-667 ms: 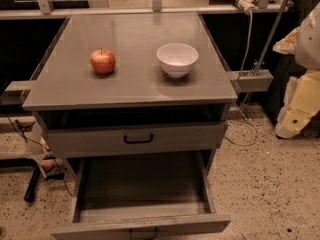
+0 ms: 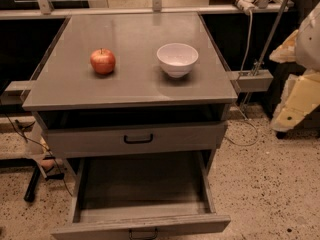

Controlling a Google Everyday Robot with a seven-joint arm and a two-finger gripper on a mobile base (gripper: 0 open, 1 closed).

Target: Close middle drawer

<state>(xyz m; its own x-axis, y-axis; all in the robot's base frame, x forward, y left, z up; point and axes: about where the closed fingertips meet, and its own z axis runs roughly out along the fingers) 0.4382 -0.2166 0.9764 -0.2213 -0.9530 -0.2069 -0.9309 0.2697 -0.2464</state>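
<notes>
A grey cabinet (image 2: 130, 91) stands on a speckled floor, seen from above and in front. On its top, a red apple (image 2: 102, 61) sits toward the left edge and an empty white bowl (image 2: 177, 59) toward the right edge, the two well apart.

The middle drawer (image 2: 142, 224) is pulled far out at the bottom of the view. Its box is empty, and its front panel and thin handle are partly cut off by the lower edge. Above it, the upper drawer (image 2: 135, 140), with a bolder black handle, stands slightly out.

My gripper (image 2: 295, 104) hangs as a cream shape at the far right, beyond the cabinet's right edge and well apart from the drawer. It is wide open.

As I judge the risks:
- I could press the upper drawer instead, since the two look alike.
- A push near a corner of the panel could skew the drawer and jam it.
- Swinging in from the right could clip the cabinet's front right corner or the cable (image 2: 249, 44) hanging there.
- A hard shove could set the apple rolling.

I can read no brand, label or writing.
</notes>
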